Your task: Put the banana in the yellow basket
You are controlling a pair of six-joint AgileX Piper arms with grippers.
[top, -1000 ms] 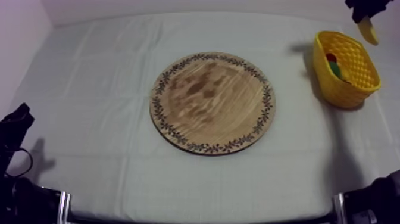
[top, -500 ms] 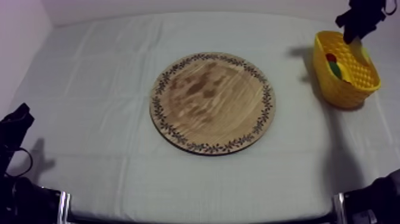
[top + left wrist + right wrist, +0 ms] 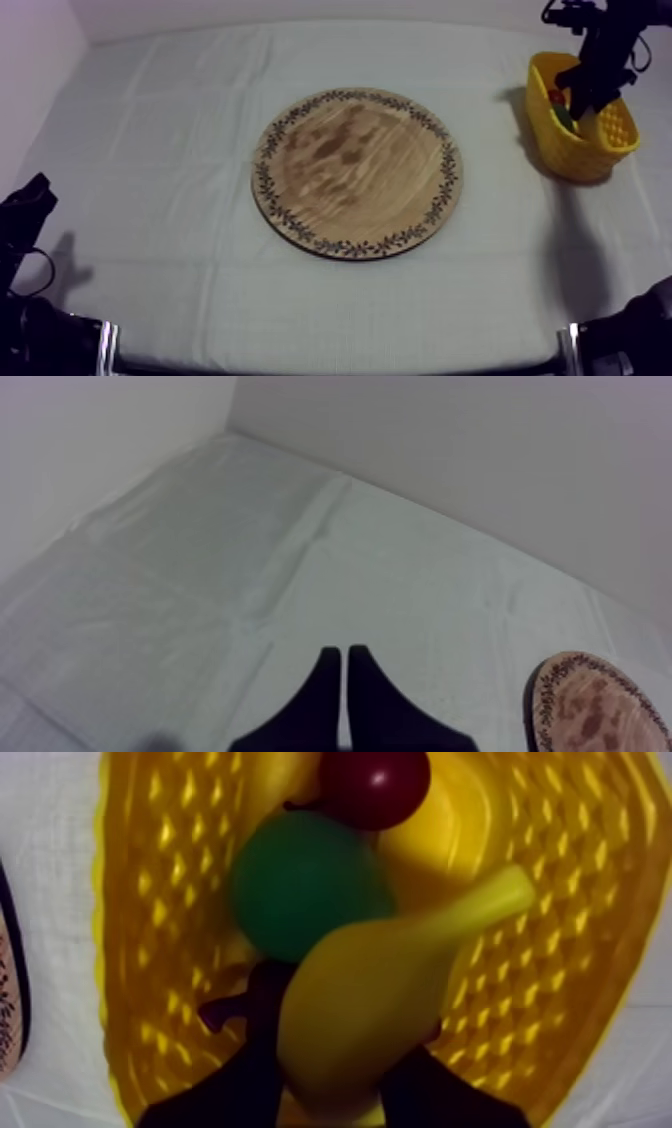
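Grey-white cloth across the table (image 3: 150,140), pale wall behind the far edge, and the round wooden board (image 3: 356,172) sits square in the middle with its patterned rim, nothing on it. Over at the far right corner stands the yellow basket (image 3: 558,150), and that's where the action is! The right gripper (image 3: 583,95) reaches down from the upper right into the basket's mouth. From the right wrist, the two black fingers are clamped on the banana (image 3: 380,992), grasping it by its thick end. Its narrow tip points across the basket's inside, above the woven floor. Just beyond it lie a round green fruit (image 3: 300,882) and a small red fruit (image 3: 373,787), touching one another. The left gripper (image 3: 344,658) hangs low at the near left corner, fingers pressed together in a narrow wedge, holding nothing, with the board's rim just off to one side.
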